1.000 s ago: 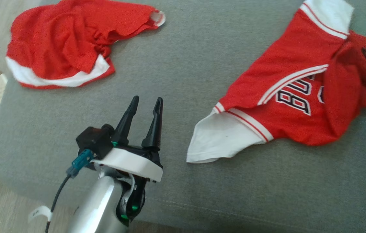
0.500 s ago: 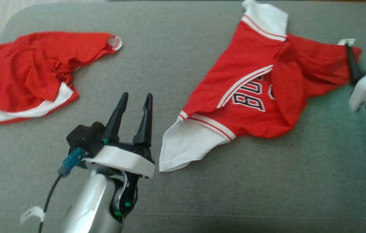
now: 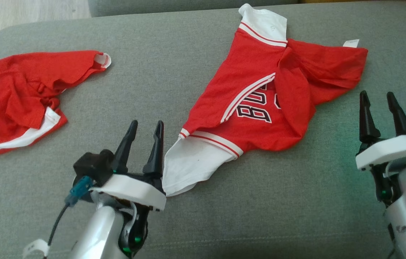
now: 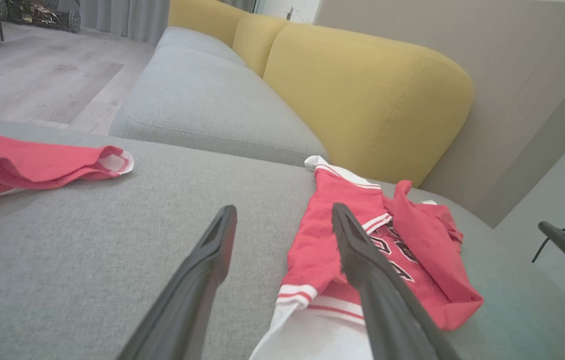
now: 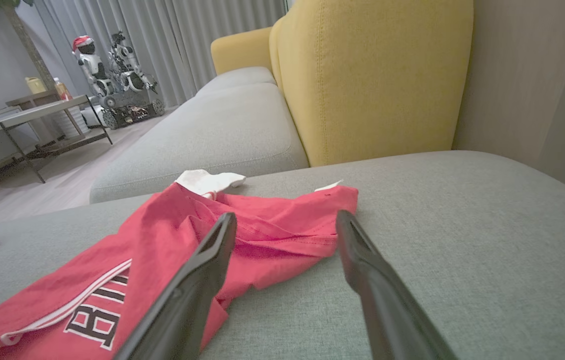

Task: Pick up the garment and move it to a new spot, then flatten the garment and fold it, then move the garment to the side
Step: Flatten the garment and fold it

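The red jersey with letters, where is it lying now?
In the head view, the red jersey lies crumpled on the grey cushion, right of centre, between the left gripper and the right gripper.

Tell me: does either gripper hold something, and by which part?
Nothing is held. The left gripper and the right gripper are open and empty; the red jersey lies on the grey cushion between them.
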Controlling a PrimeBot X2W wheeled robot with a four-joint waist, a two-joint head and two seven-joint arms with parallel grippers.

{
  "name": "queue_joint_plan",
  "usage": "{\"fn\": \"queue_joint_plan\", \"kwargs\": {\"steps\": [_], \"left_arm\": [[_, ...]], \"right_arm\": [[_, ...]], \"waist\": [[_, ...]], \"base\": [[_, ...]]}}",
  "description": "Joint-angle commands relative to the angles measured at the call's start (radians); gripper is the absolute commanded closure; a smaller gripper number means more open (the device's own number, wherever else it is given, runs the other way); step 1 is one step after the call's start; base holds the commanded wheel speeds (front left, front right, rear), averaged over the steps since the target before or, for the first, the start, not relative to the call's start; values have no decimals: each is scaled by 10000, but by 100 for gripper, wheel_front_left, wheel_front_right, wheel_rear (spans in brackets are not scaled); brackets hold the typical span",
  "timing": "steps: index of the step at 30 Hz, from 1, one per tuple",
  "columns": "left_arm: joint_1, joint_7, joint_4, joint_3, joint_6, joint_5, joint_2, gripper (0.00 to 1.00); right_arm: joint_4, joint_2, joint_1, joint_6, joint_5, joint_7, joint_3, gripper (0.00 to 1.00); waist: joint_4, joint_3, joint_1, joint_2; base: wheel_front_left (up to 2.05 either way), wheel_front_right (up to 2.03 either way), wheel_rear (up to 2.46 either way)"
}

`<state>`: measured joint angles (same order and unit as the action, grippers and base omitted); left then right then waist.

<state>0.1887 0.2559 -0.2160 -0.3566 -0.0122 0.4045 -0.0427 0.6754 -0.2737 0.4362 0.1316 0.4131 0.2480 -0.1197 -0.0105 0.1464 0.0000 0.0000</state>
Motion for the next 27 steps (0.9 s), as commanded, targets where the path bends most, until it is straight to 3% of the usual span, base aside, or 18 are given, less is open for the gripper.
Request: {"fn": "queue_joint_plan", "kwargs": {"steps": [1,7,11,14,24,25,26,27], "left_arm": [[242,59,135,268,53,-126,-75,0],[364,59,-1570,-417,296,-544,-75,0],[686,57,-3104,-653,21,-801,-75,0],[1039,-12,-3986,-950,130,-558,-75,0],[1585,-96,-4834,-1534,185,92,-75,0],[1648,-158,-4945,-1593,166,181,-75,18],[1717,-173,-5030,-1646,148,253,-75,98],[1790,-167,-5102,-1694,135,313,-75,100]], "right_arm": [[-672,140,-55,-9,-253,100,123,0],[-1824,569,-607,-9,-883,-440,914,0],[-2439,869,-862,-9,-1218,-782,1191,0],[-2883,1076,-1060,-9,-1420,-1030,1338,0],[-3346,1308,-1219,-9,-1648,-1324,1523,0],[-3376,1325,-1213,-9,-1672,-1343,1533,0],[-3406,1344,-1201,-9,-1694,-1359,1543,0],[-3433,1363,-1190,-9,-1711,-1374,1555,0]], "waist": [[-1,19,0,0],[11,81,0,0],[-19,119,0,0],[-59,151,0,0],[-190,239,0,0],[-200,260,0,0],[-207,281,0,0],[-210,299,0,0]], "base": [[0,0,0],[0,0,0],[0,0,0],[0,0,0],[0,0,0],[0,0,0],[0,0,0],[0,0,0]]}}
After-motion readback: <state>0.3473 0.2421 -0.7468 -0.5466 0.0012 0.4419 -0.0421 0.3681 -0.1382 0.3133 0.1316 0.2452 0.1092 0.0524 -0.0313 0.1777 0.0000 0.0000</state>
